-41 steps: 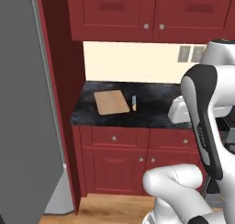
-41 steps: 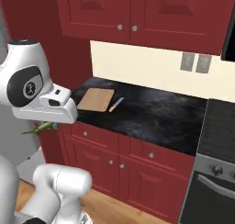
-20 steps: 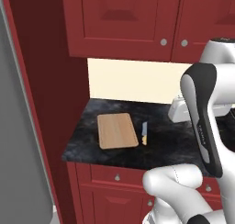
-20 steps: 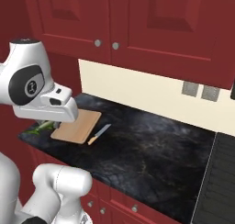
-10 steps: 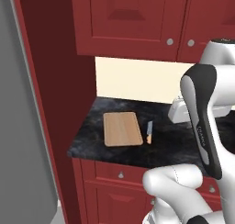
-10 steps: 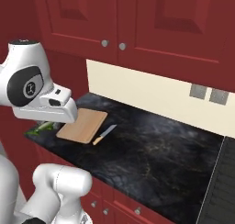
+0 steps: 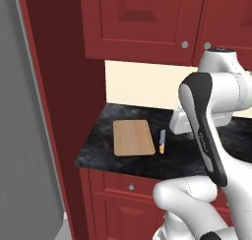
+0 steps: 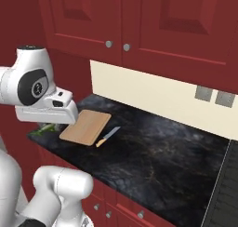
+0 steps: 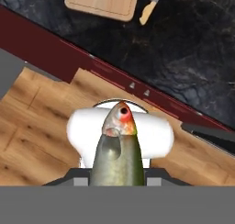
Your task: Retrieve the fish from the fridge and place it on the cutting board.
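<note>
Fridge (image 7: pixel 24 135) at far left, grey side toward the base; nothing in hand there any more, so retrieval looks done. Dark speckled table (image 8: pixel 153 151) under the red cabinets (image 7: pixel 142 22). Cutting board (image 7: pixel 133 137) lies bare near the table's left end, toward the front edge. Knife (image 7: pixel 162 142) just beside the board's right edge, not touching it as far as I can tell. Fish (image 9: pixel 118 149) is clamped in the closed jaws, head pointing away from the hand, hanging over the wooden floor (image 9: pixel 36 140) in front of the table, well short of the board. Green bit under the hand in right base view is likely the fish. Left: carry over board, lower, release.
</note>
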You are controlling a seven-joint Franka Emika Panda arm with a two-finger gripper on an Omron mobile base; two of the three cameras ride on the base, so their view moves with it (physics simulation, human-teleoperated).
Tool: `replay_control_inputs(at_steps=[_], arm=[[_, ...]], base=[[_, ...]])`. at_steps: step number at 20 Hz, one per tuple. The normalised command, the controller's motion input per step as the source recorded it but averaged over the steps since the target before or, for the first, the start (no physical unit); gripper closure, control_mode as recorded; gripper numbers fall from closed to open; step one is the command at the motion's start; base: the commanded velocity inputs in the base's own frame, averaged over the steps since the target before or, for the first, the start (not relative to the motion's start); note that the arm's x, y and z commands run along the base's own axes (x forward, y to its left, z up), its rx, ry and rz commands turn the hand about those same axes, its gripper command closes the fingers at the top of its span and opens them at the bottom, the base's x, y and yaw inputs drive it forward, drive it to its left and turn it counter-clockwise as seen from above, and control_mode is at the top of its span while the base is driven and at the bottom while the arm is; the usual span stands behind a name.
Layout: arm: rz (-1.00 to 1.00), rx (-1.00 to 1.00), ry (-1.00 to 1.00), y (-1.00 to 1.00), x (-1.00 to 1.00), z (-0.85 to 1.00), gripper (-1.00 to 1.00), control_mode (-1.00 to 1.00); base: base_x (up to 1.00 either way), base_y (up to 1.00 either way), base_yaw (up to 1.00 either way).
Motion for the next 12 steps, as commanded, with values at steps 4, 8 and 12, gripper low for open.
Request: replay_control_inputs(at_steps=[4, 8, 12], arm=[[0.10, -0.01, 0.12, 0.49, 0.89, -0.75, 1.00, -1.00], [0.11, 0.00, 0.10, 0.26, 0.85, -0.69, 1.00, -1.00], [0.07, 0.00, 0.04, 0.02, 0.70, -0.32, 1.00, -1.00]], base=[[0.00, 0.00, 0.00], [0.00, 0.00, 0.00], [0.00, 0.00, 0.00]])
